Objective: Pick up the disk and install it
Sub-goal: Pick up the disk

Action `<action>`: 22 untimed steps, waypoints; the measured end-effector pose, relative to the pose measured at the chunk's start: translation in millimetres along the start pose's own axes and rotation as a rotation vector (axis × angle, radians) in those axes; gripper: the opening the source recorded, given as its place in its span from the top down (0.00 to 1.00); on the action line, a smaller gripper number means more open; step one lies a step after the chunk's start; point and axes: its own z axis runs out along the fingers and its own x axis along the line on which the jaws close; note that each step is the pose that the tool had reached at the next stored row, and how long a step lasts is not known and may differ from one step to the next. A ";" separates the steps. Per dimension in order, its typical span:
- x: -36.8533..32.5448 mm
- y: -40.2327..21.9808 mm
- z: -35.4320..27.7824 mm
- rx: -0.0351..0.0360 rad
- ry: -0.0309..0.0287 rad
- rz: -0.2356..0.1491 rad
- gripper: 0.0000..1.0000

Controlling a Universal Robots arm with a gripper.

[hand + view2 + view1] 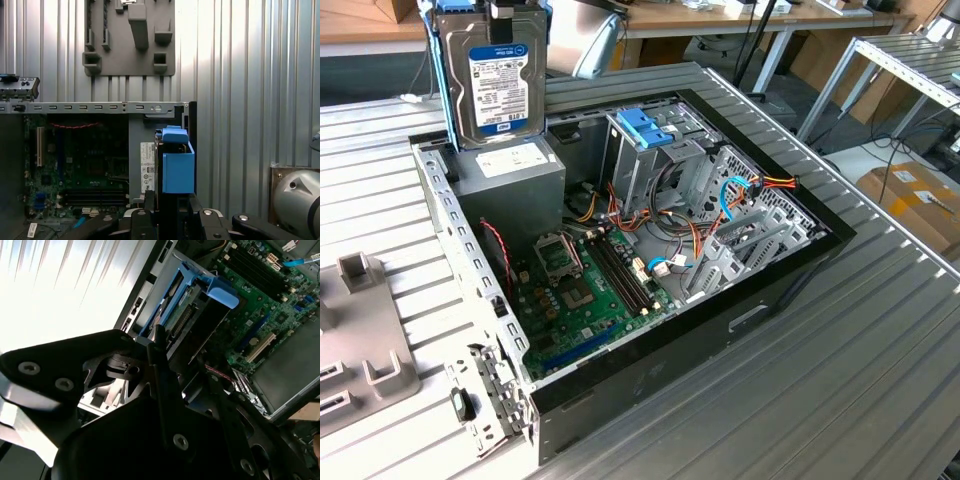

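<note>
Disk [498, 85] hangs clamped in the gripper [171, 199] over the case [440, 210], exterior view's far left; tilted, its rails [447, 90] could jam against the cage [632, 168].

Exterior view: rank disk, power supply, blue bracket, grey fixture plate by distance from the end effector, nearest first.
1. disk: held by the end effector, above the case.
2. power supply: directly below the disk.
3. blue bracket: on the drive cage, exterior view's upper middle.
4. grey fixture plate: on the table, exterior view's left.
</note>
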 end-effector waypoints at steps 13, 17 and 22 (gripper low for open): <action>0.1 -25.1 -0.2 0.0001 0.0000 0.000 0.65; 0.1 -29.7 -0.3 0.0000 -0.0001 0.000 0.65; 0.0 -30.0 -0.3 0.0000 0.0000 0.000 0.65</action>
